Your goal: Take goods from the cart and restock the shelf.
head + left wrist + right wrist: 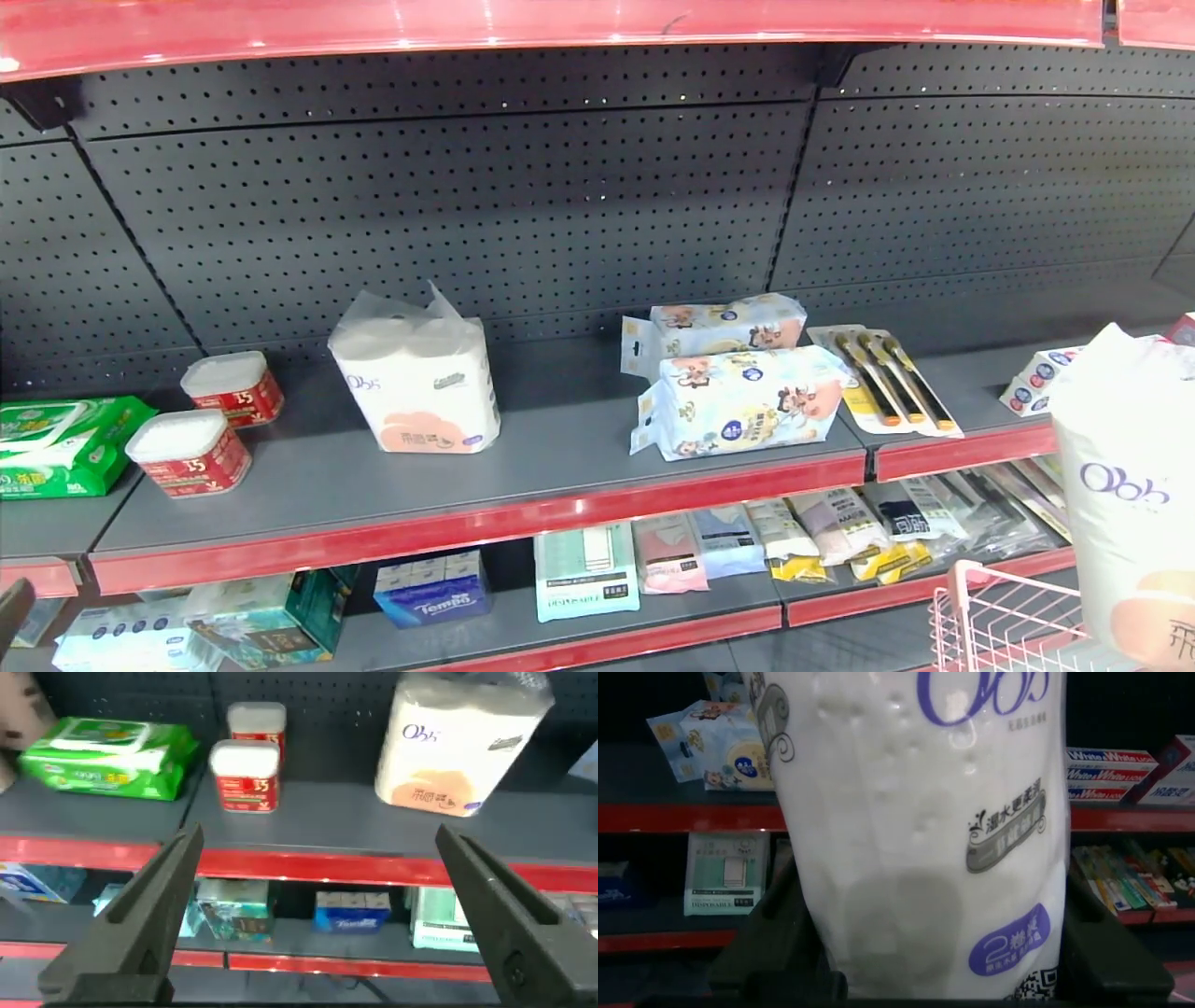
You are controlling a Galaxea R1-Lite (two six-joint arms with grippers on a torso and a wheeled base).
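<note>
White plastic-wrapped roll pack, purple lettering, peach patch

A toilet-paper pack stands upright on the grey shelf, between two red white-lidded jars to its left and two cartoon-printed tissue packs to its right. A green wet-wipes pack lies left of the jars. At the right edge, a second toilet-paper pack rises above the pink cart basket.

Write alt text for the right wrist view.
The right gripper holds a white pack of toilet rolls close to the camera. Behind it, a red-edged shelf carries tissue packs and small boxes.
</note>
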